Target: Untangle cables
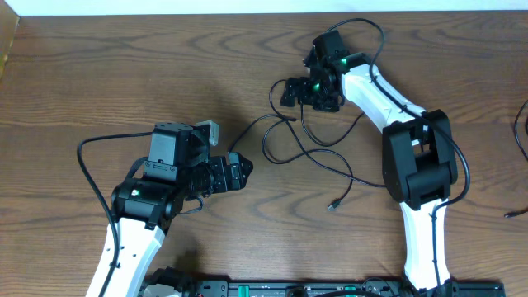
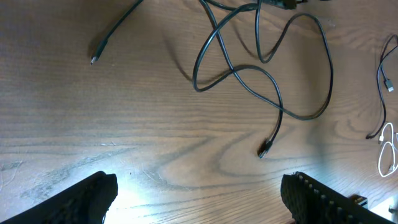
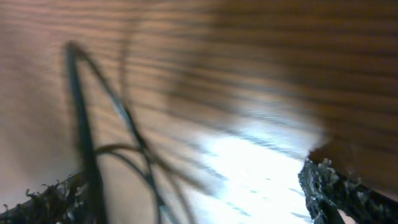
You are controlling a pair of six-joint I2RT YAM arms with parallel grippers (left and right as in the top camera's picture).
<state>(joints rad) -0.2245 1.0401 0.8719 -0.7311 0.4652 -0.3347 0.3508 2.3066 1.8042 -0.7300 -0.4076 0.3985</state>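
Cables: thin black cords [image 2: 233, 70], looped on the brown wooden table [image 1: 82, 66], near its middle.
Right gripper [image 3: 193, 174]: wide open, cords close by one side.
Left gripper [image 2: 199, 180]: wide open, empty.
Tip: grab one cord, pull slowly.

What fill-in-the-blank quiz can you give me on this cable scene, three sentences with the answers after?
1. The looped cables on the wooden table are coloured ____.
2. They lie nearest the ____ gripper.
3. The left gripper, jaws open, holds ____.
Missing words: black; right; nothing.
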